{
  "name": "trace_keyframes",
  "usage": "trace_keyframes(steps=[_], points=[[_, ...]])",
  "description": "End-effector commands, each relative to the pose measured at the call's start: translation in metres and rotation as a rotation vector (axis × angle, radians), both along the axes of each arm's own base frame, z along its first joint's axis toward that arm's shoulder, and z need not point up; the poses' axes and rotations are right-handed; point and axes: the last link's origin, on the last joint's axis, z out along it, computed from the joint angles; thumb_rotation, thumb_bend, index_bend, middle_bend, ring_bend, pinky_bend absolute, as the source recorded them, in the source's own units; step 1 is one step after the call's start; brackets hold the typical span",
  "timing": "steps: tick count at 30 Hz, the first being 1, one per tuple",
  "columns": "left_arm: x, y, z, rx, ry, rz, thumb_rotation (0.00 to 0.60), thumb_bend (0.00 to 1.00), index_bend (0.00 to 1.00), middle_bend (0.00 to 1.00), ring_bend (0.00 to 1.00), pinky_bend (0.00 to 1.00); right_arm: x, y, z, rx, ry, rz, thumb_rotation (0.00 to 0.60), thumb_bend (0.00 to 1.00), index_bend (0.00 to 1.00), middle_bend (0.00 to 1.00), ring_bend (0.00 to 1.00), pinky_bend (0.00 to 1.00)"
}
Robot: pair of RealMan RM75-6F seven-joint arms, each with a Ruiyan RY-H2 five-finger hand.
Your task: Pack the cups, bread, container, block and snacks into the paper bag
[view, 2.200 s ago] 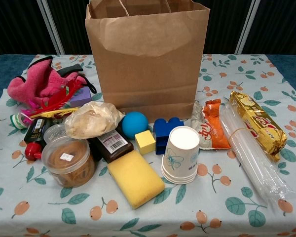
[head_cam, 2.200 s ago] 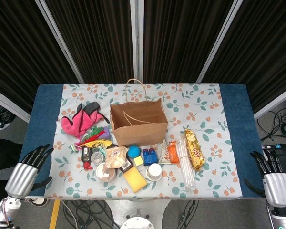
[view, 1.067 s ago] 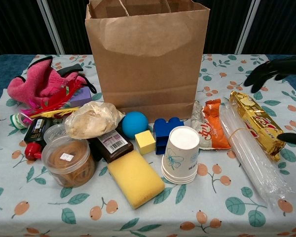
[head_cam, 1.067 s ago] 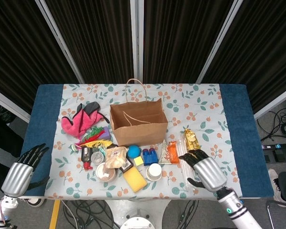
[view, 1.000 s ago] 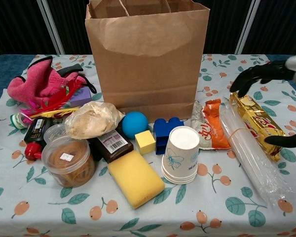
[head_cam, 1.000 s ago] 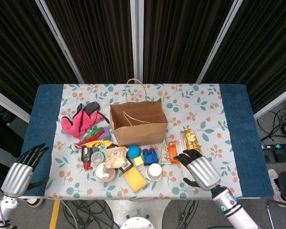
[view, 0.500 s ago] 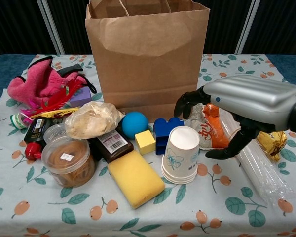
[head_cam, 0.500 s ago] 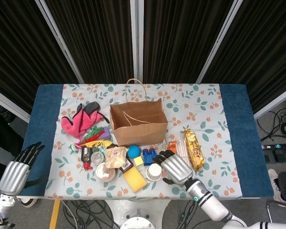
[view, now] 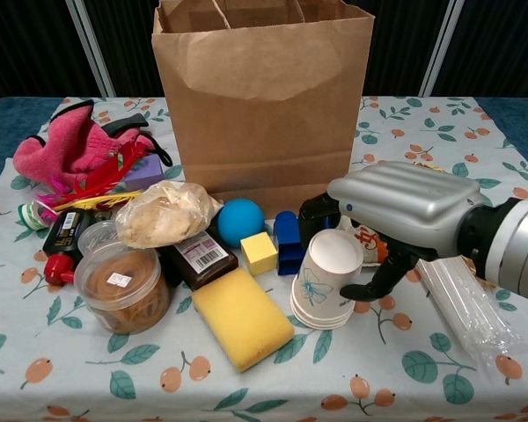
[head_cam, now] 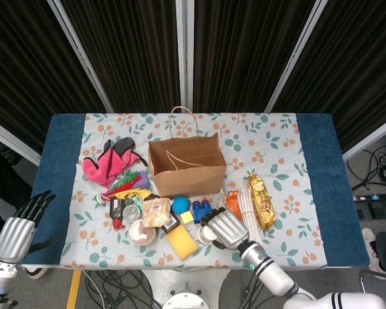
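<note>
The stack of paper cups (view: 327, 280) near the counter's front edge leans, tilted, the right robot hand (view: 396, 215) curled round it, its far fingers hidden. The brown paper bag (view: 262, 104) stands mid-counter on the floral cloth (head_cam: 270, 145). The left robot hand (head_cam: 16, 230) hangs off the front-left corner, fingers apart.

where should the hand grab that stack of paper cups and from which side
Wrap the stack of paper cups around its side wall, near the upper half. It sits rim-down and tapers, tilted slightly right in the chest view. Come from its right, where the right hand already is: the blue block and yellow sponge crowd its left.
</note>
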Motion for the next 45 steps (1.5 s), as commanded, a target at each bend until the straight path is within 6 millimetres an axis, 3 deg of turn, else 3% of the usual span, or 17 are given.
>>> trace_keyframes(steps=[1,4,7,14,18,23,28,35,40,42,45], points=[[0.000,0.000,0.000,0.000,-0.002,0.002,0.600,0.19,0.14,0.17,0.13,0.25,0.002,0.001,0.000,-0.023,-0.008,0.010,0.600,0.23,0.59,0.51,0.40,0.47],[0.000,-0.001,0.000,0.001,-0.004,0.000,0.600,0.19,0.14,0.17,0.13,0.25,0.009,0.004,0.008,-0.043,-0.034,0.033,0.600,0.25,0.63,0.53,0.42,0.49],[0.002,-0.001,0.001,-0.001,-0.005,-0.006,0.600,0.19,0.14,0.17,0.13,0.25,0.027,0.008,0.030,-0.089,-0.094,0.079,0.600,0.25,0.63,0.53,0.43,0.49],[0.006,-0.001,-0.003,-0.019,-0.005,-0.023,0.600,0.19,0.14,0.17,0.13,0.24,0.079,0.012,0.114,-0.280,-0.274,0.208,0.600,0.25,0.63,0.53,0.43,0.50],[0.009,0.000,-0.006,-0.028,-0.005,-0.029,0.600,0.19,0.14,0.18,0.13,0.25,0.098,0.002,0.150,-0.378,-0.369,0.241,0.600,0.25,0.63,0.53,0.43,0.50],[0.009,0.004,-0.004,-0.026,0.002,-0.030,0.600,0.19,0.14,0.17,0.13,0.25,0.104,-0.025,0.176,-0.506,-0.504,0.252,0.600,0.24,0.63,0.53,0.43,0.50],[0.007,0.006,-0.003,-0.030,0.008,-0.023,0.600,0.19,0.14,0.18,0.13,0.25,0.094,-0.054,0.174,-0.579,-0.504,0.208,0.600,0.25,0.63,0.53,0.43,0.50],[0.007,0.007,-0.005,-0.045,-0.019,0.003,0.600,0.19,0.14,0.17,0.13,0.25,0.082,-0.095,0.144,-0.587,-0.451,0.136,0.600,0.26,0.63,0.53,0.43,0.50],[0.007,0.007,-0.003,-0.048,-0.010,0.000,0.600,0.19,0.14,0.17,0.13,0.25,0.081,-0.102,0.125,-0.542,-0.430,0.102,0.600,0.23,0.62,0.52,0.42,0.49],[0.009,0.008,-0.003,-0.046,-0.011,-0.007,0.600,0.19,0.14,0.17,0.13,0.25,0.080,-0.101,0.118,-0.500,-0.401,0.099,0.600,0.16,0.57,0.47,0.38,0.44],[0.011,0.009,-0.003,-0.045,-0.017,-0.013,0.600,0.19,0.14,0.17,0.13,0.25,0.079,-0.099,0.115,-0.446,-0.366,0.092,0.600,0.03,0.38,0.35,0.24,0.28]])
